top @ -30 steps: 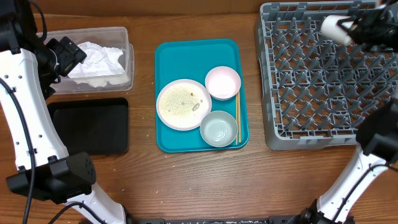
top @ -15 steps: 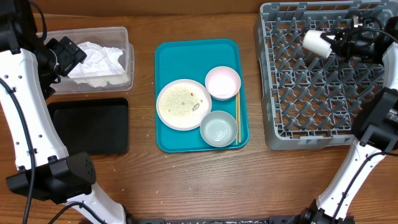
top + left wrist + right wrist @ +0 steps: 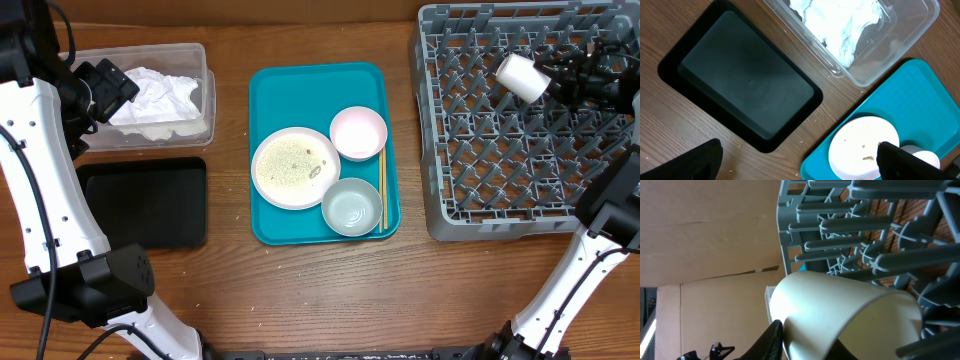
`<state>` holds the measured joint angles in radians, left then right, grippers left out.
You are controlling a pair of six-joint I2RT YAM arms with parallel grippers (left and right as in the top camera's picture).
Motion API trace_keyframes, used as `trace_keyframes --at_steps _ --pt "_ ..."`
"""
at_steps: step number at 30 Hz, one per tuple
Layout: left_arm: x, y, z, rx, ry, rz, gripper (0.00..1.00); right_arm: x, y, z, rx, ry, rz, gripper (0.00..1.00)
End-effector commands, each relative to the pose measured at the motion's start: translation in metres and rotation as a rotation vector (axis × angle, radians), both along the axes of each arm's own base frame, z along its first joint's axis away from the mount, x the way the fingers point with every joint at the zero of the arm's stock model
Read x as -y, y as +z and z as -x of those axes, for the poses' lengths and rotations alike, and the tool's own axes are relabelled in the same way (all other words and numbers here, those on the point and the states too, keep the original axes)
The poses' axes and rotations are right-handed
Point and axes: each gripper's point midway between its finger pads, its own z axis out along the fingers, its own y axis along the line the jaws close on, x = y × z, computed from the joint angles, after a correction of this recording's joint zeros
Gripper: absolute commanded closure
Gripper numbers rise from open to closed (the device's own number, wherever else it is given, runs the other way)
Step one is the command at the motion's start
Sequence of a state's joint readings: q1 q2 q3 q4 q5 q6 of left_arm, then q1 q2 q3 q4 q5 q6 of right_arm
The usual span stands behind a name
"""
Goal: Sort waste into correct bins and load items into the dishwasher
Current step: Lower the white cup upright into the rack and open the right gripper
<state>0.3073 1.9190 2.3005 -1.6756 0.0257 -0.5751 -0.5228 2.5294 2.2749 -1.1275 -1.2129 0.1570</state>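
One big grey dish rack [image 3: 500, 190] takes up the right side of the bench [image 3: 320, 290], pegs upright and mostly bare. Teal tray [image 3: 300, 85] sits mid-bench, close beside the rack. Black tray [image 3: 140, 205] is at the left with nothing visible inside. Clear tub [image 3: 205, 90] is just behind it and holds the crumpled white napkin [image 3: 155, 95].

On the teal tray:
- The round plate [image 3: 262, 170] is at the left, with pale rice-like scraps [image 3: 292, 160] spread across it.
- The pink bowl [image 3: 358, 132] touches the plate's upper right edge.
- The whitish-blue bowl [image 3: 352, 206] is just below the pink bowl, against the plate's lower right edge.
- The chopsticks [image 3: 381, 190] lie along the tray's right side, beside both bowls.

The small white cup [image 3: 522, 76] is over the rear part of the rack, tipped on its side. It is right at the tip of the right gripper [image 3: 552, 80]. In the right wrist view one dark finger lies against the cup wall, with rack pegs close behind. Can't tell whether the right gripper is clamping the cup or has let it loose.

The left gripper [image 3: 795, 162] is spread wide with nothing between the fingers. It hangs above the left end of the clear tub. Its wrist view looks down on the black tray, the tub and the plate.
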Motion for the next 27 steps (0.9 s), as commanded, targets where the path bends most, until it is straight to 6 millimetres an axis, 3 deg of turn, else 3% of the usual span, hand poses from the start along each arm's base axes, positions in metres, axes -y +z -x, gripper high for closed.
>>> trace_keyframes --at_steps 1,5,10,15,18,20,24,26,27 --pt "0.001 0.001 -0.003 0.006 0.006 -0.001 0.01 -0.003 -0.016 -0.001 -0.041 0.0 0.037 0.75" --pt "0.001 0.001 -0.003 0.006 0.006 -0.001 0.0 0.022 -0.015 0.009 -0.113 -0.061 0.126 0.69" --pt "0.001 0.001 -0.003 0.006 0.006 -0.001 0.0 0.065 -0.009 0.035 -0.256 -0.166 0.365 0.53" --pt "0.001 0.001 -0.003 0.006 0.006 -0.001 0.0 0.082 0.034 0.051 -0.252 -0.23 0.503 0.52" --pt "0.001 0.001 -0.003 0.006 0.006 -0.001 0.0 0.073 0.059 0.05 -0.2 -0.23 0.533 0.52" --pt "0.001 0.001 -0.003 0.006 0.006 -0.001 0.0 0.056 0.074 0.044 -0.156 -0.208 0.553 0.56" --pt "0.001 0.001 -0.003 0.006 0.006 -0.001 0.0 0.015 0.078 0.023 -0.094 -0.133 0.588 0.82" --pt "0.001 0.001 -0.003 0.006 0.006 -0.001 0.0 0.001 0.072 0.013 -0.092 -0.114 0.651 0.95" --pt "0.001 0.001 -0.003 0.006 0.006 -0.001 0.0 -0.005 0.065 0.008 -0.103 -0.11 0.711 0.96"
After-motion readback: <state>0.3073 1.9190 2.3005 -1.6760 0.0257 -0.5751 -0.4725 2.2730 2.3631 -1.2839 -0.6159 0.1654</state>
